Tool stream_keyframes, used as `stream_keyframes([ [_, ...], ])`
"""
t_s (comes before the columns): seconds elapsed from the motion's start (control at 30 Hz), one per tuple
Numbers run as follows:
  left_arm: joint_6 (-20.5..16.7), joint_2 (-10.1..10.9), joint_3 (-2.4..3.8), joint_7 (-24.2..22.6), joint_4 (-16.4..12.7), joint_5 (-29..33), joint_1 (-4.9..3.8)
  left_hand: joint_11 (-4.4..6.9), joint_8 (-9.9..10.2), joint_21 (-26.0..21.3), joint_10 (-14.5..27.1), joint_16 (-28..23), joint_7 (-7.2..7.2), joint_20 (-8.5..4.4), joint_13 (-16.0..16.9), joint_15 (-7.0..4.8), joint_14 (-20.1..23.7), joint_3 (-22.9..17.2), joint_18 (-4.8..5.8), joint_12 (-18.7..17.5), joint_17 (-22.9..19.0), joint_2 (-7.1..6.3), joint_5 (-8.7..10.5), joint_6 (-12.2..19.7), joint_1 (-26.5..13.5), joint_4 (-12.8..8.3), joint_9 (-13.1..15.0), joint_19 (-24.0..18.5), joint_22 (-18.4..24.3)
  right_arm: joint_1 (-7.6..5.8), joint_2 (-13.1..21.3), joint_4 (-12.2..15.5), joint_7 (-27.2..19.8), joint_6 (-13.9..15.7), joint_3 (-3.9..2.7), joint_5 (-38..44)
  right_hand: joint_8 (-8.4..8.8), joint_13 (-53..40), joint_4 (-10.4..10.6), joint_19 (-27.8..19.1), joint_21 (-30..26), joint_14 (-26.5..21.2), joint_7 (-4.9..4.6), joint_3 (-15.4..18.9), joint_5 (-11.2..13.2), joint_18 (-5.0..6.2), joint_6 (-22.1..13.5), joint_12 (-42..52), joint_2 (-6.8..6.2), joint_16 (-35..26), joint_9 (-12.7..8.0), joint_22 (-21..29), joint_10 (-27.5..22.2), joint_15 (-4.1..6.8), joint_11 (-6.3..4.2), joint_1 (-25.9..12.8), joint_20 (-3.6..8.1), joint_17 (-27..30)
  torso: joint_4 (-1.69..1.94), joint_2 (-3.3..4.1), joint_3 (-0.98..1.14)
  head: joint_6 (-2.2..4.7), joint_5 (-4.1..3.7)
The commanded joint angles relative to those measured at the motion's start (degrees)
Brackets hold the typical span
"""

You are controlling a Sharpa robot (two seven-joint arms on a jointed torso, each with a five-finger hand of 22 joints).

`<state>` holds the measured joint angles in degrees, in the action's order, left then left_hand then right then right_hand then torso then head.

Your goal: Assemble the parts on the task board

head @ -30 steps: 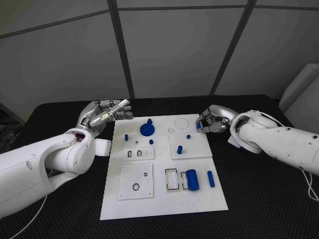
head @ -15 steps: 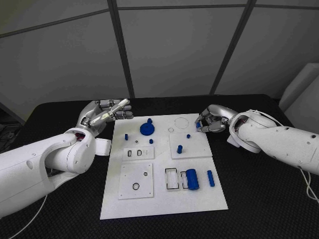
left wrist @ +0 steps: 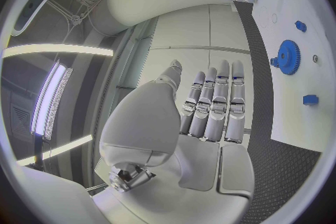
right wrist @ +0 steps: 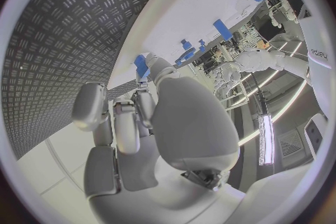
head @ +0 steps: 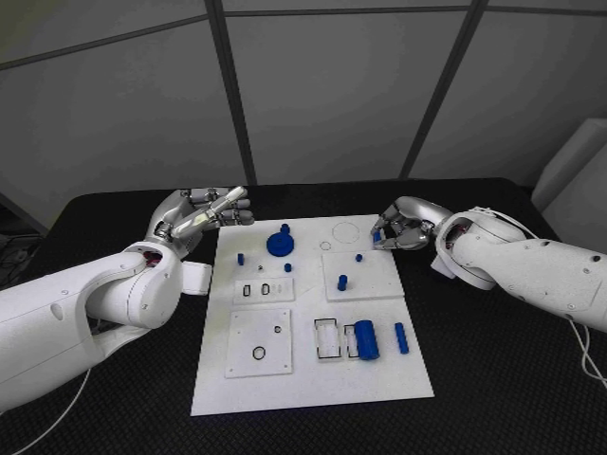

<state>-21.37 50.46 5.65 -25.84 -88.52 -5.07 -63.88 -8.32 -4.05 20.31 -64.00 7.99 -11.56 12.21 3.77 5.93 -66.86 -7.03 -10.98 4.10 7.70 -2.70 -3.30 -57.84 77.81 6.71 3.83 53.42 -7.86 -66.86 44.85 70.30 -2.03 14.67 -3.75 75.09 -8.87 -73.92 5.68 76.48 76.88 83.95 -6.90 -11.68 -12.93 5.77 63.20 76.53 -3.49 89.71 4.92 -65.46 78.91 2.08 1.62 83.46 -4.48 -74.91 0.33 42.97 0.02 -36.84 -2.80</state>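
task board (head: 310, 374) flat mid-desk (head: 99, 204), blue parts (head: 365, 340) on it | left robot hand (head: 198, 214) fingers straight, empty, beside board's far corner | right robot hand (head: 402, 232) pinches small blue part (head: 379, 239) at board's far edge

This looks like a robot lab or test room. A black desk (head: 495, 379) with a bumpy pattern stands in front of plain grey wall panels (head: 331, 95). Long bright lights (left wrist: 52, 101) shine overhead. A white task board (head: 303, 389) with small blue parts (head: 367, 340) lies on the desk.
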Motion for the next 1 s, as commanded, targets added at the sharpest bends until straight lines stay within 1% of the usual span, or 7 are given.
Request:
stream_keyframes([
  [0.03, 0.7, 0.0, 0.05, -0.3, 0.0, -0.4, -0.07, -0.23, 0.2, -0.2, -0.3, -0.2, -0.08, 0.16, 0.0, 0.01, 0.2, -0.1, 0.51, -0.3, 0.1, 0.39, 0.33, -0.2, -0.3, -0.3, 0.0, -0.4, 0.1, -0.07, 0.1, 0.7, 0.0, 3.1, -0.03, 0.2, -1.08, 0.0, -0.1, 0.2, 0.3, 6.1, 1.10, -0.5, -0.4, -0.80, 1.2, 0.0, 1.11, 0.3, 1.1, -0.2, -0.1, 0.36, -0.35, 0.4, 0.50, -15.1, -0.01, 0.01, 0.04, -0.02, 0.03],
  [0.17, 0.7, 0.0, 0.05, -0.3, 0.0, -0.4, -0.07, -0.23, 0.2, -0.2, -0.3, -0.2, -0.08, 0.16, 0.0, 0.01, 0.2, -0.1, 0.51, -0.3, 0.1, 0.39, 0.33, -0.2, -0.3, -0.3, 0.0, -0.4, 0.1, -0.08, 0.7, 2.8, 0.8, 4.3, -0.05, 0.1, -1.13, 0.2, -0.3, 0.2, 0.3, 6.1, 1.07, -0.8, -0.6, -0.82, 1.1, -0.1, 1.19, 0.3, 1.1, -0.2, -0.2, 0.38, -0.35, 0.5, 0.56, -15.1, -0.06, -0.08, -0.01, 0.04, 0.20],
  [0.3, 0.6, 0.1, 0.05, -0.2, 0.0, -0.4, -0.07, -0.23, 0.2, -0.2, -0.3, -0.2, -0.08, 0.16, 0.0, 0.01, 0.2, -0.1, 0.51, -0.3, 0.1, 0.39, 0.33, -0.2, -0.3, -0.3, 0.0, -0.4, 0.1, -0.12, 1.6, 7.1, 2.0, 4.9, -0.12, -0.1, -1.15, 0.3, -0.8, 0.3, 0.3, 6.1, 0.98, -1.3, -0.7, -0.84, 0.8, -0.3, 1.24, 0.3, 1.2, -0.3, -0.3, 0.38, -0.30, 0.7, 0.61, -15.1, -0.04, -0.14, -0.05, 0.08, 0.48],
  [0.53, 0.5, 0.3, 0.05, -0.2, 0.0, -0.4, -0.09, -0.23, 0.2, -0.2, -0.3, -0.2, -0.08, 0.16, 0.0, 0.01, 0.2, -0.1, 0.51, -0.3, 0.1, 0.39, 0.33, -0.2, -0.3, -0.3, 0.0, -0.4, 0.1, -0.22, 0.7, 14.7, 5.9, 5.5, -1.02, 0.7, -1.13, 0.7, -0.9, 0.3, 0.4, 6.1, 0.93, -1.4, -0.7, -0.86, 0.7, -0.7, 1.24, 0.3, 1.2, -0.4, -0.6, 0.37, -0.27, 0.7, 0.61, -15.1, 0.00, -0.18, -0.15, 0.07, 0.88],
  [0.73, 0.6, 0.1, 0.05, -0.1, 0.2, -0.4, -0.09, -0.23, 0.2, -0.2, -0.3, -0.2, -0.08, 0.16, 0.0, 0.01, 0.2, -0.1, 0.51, -0.3, 0.1, 0.39, 0.33, -0.2, -0.3, -0.3, 0.0, -0.4, 0.1, -0.25, -2.7, 16.8, 8.7, 4.5, -1.24, 1.2, -1.12, 1.1, -1.0, 0.3, 0.4, 6.1, 0.84, -1.5, -0.7, -0.87, 0.5, -1.1, 1.16, 0.3, 1.2, -0.4, -0.9, 0.33, -0.21, 0.7, 0.60, -15.1, 0.10, -0.14, -0.22, -0.22, 1.59],
  [0.87, 0.7, -0.2, 0.05, -0.1, 0.4, -0.4, -0.09, -0.23, 0.2, -0.2, -0.3, -0.2, -0.08, 0.16, 0.0, 0.01, 0.2, -0.1, 0.51, -0.3, 0.1, 0.39, 0.33, -0.2, -0.3, -0.3, 0.0, -0.4, 0.1, -0.22, -5.9, 16.6, 10.3, 4.1, -1.25, 1.5, -1.18, 1.3, -1.3, 0.2, 0.3, 6.1, 0.83, -1.7, -0.8, -0.85, 0.5, -1.3, 1.10, 0.3, 1.2, -0.3, -1.0, 0.30, -0.19, 0.8, 0.58, -15.1, 0.11, -0.07, -0.15, 0.11, 1.14],
  [1.0, 0.7, -0.4, 0.05, -0.1, 0.6, -0.4, -0.09, -0.23, 0.2, -0.2, -0.3, -0.2, -0.08, 0.16, 0.0, 0.01, 0.2, -0.1, 0.51, -0.3, 0.1, 0.39, 0.33, -0.2, -0.3, -0.3, 0.0, -0.4, 0.1, -0.14, -8.8, 15.9, 11.9, 3.5, -1.05, 2.5, -1.24, 1.4, -1.4, 0.2, 0.2, 6.1, 0.83, -1.8, -0.9, -0.83, 0.6, -1.5, 1.09, 0.3, 1.2, -0.2, -1.1, 0.29, -0.18, 0.8, 0.58, -15.1, 0.08, -0.08, -0.07, -0.25, 1.68],
])
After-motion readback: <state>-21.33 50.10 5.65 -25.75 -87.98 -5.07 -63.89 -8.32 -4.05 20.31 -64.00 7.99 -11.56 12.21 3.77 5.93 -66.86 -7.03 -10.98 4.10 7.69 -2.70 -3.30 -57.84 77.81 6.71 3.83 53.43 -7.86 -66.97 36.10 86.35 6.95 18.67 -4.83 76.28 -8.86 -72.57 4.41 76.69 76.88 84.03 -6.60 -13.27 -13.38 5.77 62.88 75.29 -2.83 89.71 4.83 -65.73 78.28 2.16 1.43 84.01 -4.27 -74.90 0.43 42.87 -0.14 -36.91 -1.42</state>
